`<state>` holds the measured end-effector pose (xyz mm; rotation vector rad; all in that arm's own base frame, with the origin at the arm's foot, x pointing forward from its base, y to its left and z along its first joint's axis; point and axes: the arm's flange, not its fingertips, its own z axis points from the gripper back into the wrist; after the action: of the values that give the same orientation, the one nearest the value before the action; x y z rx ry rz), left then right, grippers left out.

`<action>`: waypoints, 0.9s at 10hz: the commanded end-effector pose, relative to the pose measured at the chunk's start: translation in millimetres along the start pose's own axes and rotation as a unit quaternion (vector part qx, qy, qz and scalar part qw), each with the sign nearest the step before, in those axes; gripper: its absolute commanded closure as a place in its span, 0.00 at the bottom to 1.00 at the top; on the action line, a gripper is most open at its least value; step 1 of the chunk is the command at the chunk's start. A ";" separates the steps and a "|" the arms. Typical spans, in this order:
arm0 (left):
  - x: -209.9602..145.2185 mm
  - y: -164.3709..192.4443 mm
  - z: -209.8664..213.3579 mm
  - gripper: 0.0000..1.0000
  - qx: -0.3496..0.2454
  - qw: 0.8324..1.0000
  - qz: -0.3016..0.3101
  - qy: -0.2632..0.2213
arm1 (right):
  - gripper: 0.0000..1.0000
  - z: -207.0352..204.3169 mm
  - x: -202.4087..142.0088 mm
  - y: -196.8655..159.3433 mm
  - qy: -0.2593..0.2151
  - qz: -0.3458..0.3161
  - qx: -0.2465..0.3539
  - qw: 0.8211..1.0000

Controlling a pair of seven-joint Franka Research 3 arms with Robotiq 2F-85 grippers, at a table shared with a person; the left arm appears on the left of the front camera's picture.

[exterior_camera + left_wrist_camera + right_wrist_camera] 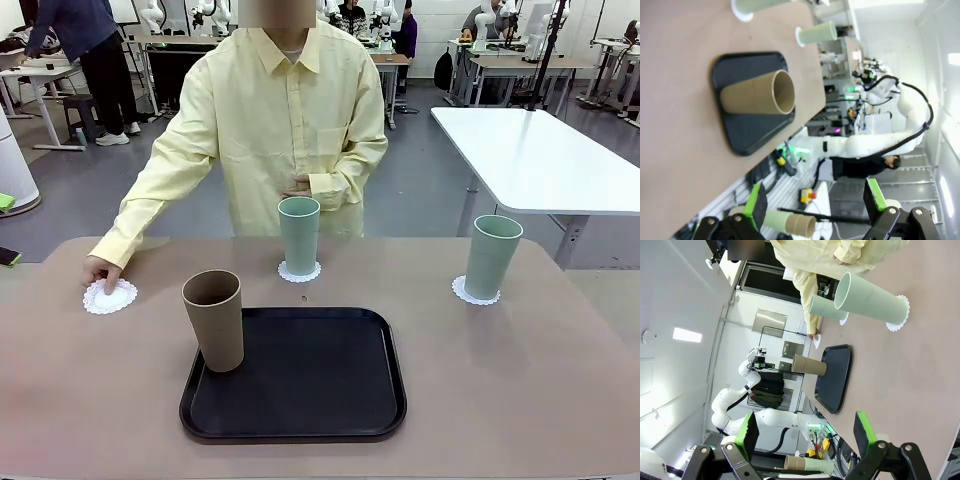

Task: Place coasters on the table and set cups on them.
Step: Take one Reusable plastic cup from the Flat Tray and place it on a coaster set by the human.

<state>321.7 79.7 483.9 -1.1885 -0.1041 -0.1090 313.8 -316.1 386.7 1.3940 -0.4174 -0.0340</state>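
Grey-floored room with white tables [540,160] behind. Beige counter [90,400] carries a black tray [310,400] near the robot's edge. All three cups are upright, long axis vertical, mouths up. Tan cup [214,320] stands on the tray's left side. Mint cup [299,235] at far centre on a coaster [312,272]; second mint cup [490,257] at right on its coaster [462,292]. Third coaster [114,298] lies flat at left, a person's hand [100,270] touching it. Left fingers [756,205] spread, empty; right fingers [863,427] likewise.

No legible text, labels, brands or nos. on any item in front or wrist views
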 end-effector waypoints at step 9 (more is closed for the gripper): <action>28.8 -5.3 -17.1 0.00 0.048 0.976 -0.196 0.079 | 0.00 -0.4 -0.9 -1.1 -0.002 -0.004 -0.002 1.000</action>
<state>331.7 65.1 488.5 -1.1096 -0.1436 -0.3402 313.5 -316.2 386.4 1.3942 -0.4174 -0.0348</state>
